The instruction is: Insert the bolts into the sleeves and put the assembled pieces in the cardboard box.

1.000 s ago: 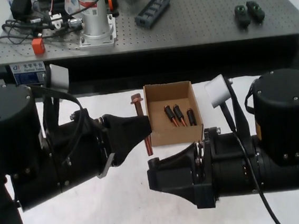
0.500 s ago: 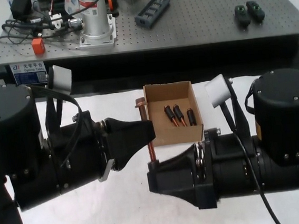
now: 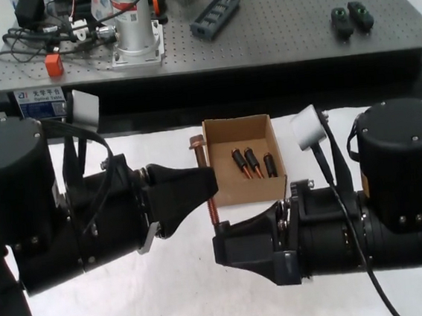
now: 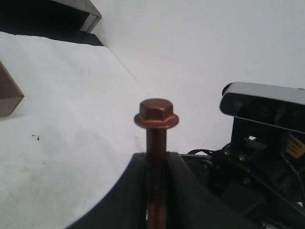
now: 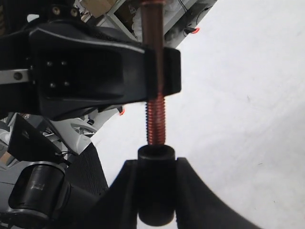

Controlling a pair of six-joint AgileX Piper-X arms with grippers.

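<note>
My left claw is clamped on the shank of a copper bolt, which stands upright with its hex head on top and its threaded end pointing down. My right claw grips a black sleeve, open mouth up. From above, that claw sits at 6 o'clock of the bolt. The thread's tip hangs just at the sleeve's mouth, and I cannot tell whether they touch. The cardboard box sits on the white tabletop at about 2 o'clock of the bolt, just beside it. Three assembled pieces lie inside the box.
</note>
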